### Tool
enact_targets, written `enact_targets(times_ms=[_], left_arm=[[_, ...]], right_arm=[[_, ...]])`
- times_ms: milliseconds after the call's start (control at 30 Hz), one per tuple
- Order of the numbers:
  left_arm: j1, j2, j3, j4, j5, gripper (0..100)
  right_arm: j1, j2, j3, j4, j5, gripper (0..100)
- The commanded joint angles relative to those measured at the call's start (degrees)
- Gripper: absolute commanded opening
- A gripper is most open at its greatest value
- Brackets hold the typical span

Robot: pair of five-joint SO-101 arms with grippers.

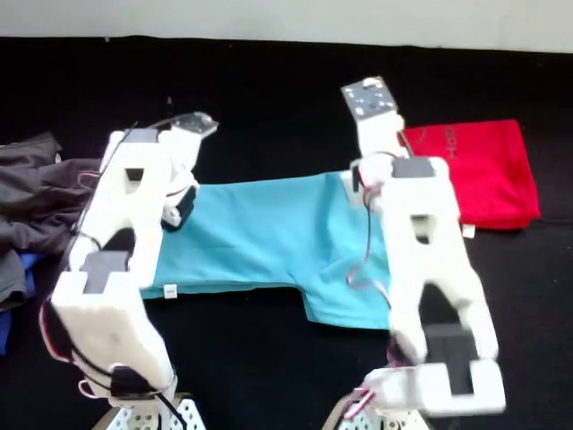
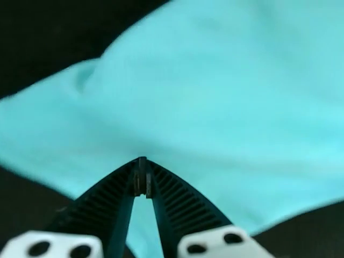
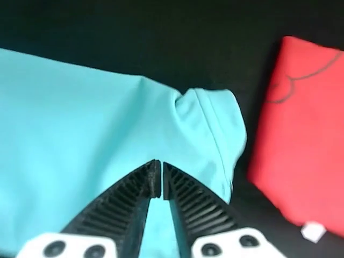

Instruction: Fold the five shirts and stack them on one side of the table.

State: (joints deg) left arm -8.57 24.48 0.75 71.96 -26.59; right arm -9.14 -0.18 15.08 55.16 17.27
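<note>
Teal shirt (image 1: 269, 237) lies spread flat mid-desk, its long axis running side to side between the two arms. The left end effector (image 2: 141, 180) hangs over its left end and the right end effector (image 3: 158, 180) over its far right corner by the sleeve, so each arm is nearest its own end. Both have their tips drawn together; whether either has caught a pinch of cloth I cannot tell. A fold would likely carry the far edge toward the near one. The red shirt (image 1: 483, 170) lies folded just right of it, and a grey heap (image 1: 31, 193) sits at the left edge of the desk (image 1: 269, 81). A white tag (image 1: 170, 290) marks the teal hem. The red one shows a dark line drawing (image 3: 290, 86) and a tag (image 3: 313, 231); none is legible.
</note>
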Motion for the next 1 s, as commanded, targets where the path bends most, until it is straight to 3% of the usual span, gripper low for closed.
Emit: enact_targets(times_ms=[0,267,433,533,733,967], left_arm=[[-4.09,7.43,-9.54,-0.09,0.53,1],[-11.56,28.53,-40.31,14.59,0.18,1],[-12.62,38.73,-60.44,26.55,0.18,1],[-12.70,40.75,-67.38,29.54,0.44,1],[-12.62,31.96,-62.20,29.71,0.62,1],[-12.62,12.18,-38.90,29.71,0.00,1]], right_arm=[[0.66,12.18,-10.07,-1.71,-0.62,1.5],[5.14,32.66,-29.76,0.22,-0.53,1.5],[4.97,31.60,-37.93,13.49,-0.53,1.5],[4.88,28.35,-40.75,20.09,-0.62,1.5],[3.74,16.40,-36.18,22.73,-0.62,1.5],[-4.00,-1.45,-13.93,18.51,-0.62,0.5]])
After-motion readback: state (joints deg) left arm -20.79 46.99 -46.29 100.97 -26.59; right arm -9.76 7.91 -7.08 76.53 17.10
